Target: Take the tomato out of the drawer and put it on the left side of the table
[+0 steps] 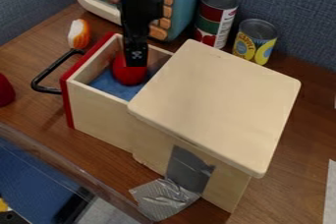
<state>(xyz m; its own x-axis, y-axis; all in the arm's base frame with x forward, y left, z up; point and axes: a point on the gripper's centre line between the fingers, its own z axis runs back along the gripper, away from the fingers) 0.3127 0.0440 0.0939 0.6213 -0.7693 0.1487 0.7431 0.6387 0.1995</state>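
The black gripper (136, 61) hangs down into the open drawer (98, 107) from the top of the view. Directly at its lower end is the red tomato (129, 74), partly covered by the gripper and resting low in the drawer over a blue lining. Whether the gripper holds the tomato cannot be made out. The drawer has a red front and a black handle on its left, and is pulled out leftward from a pale wooden cabinet. Brown table (29, 61) surface lies to the left of the drawer.
A white-and-orange toy (78, 34) lies behind the handle, and a red object (5, 90) sits at the left edge. Behind the drawer are a teal toy appliance (189, 2) and two cans (216, 19). The cabinet top (220, 102) stands right of the gripper.
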